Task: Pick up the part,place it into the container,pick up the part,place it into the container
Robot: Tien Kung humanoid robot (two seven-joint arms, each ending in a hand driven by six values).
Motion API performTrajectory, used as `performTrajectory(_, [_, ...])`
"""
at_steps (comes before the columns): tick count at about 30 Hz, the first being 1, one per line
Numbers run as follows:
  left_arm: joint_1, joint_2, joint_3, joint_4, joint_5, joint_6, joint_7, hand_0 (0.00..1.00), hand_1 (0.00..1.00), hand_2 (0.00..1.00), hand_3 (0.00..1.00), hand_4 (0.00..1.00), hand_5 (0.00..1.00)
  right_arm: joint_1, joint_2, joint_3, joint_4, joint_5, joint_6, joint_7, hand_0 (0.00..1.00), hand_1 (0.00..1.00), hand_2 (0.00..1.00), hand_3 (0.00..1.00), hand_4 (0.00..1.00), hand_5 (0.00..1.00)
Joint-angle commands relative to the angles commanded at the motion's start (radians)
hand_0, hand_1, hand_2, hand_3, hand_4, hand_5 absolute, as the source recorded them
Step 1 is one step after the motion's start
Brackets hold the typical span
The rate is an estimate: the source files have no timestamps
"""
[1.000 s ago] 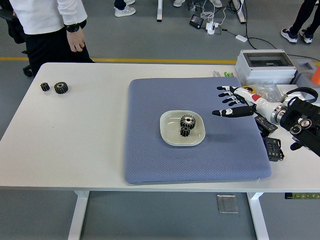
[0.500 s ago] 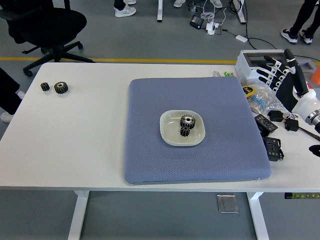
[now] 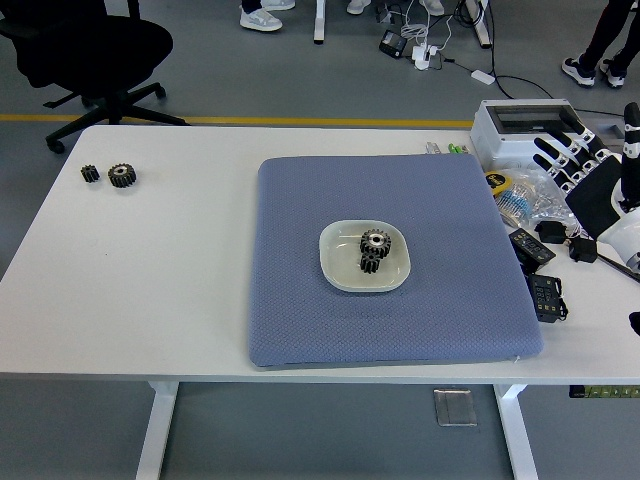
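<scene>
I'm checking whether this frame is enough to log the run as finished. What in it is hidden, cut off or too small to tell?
Head view only:
- Right hand: its arm is cut off by the right edge; the fingers are spread and hold nothing.
- Left hand: not in the picture.
- Two gears in the white dish: they overlap, so whether they are stacked or side by side is unclear.
- Two gears far left: too small for detail.

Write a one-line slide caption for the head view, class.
Two gears sit in the white dish on the blue mat; the right robot hand is raised open at the table's right edge.
</scene>
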Motion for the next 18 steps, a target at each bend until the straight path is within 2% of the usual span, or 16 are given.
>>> performTrajectory(18, [-0.018, 0.0, 0.004, 0.0, -0.013, 0.003, -0.015, 0.675, 0.682, 0.768, 0.64, 0.741, 0.65, -0.066, 0.045, 0.127, 0.033, -0.139, -0.009, -0.026, 0.981, 0.854, 0.874, 0.9, 0.998, 0.998])
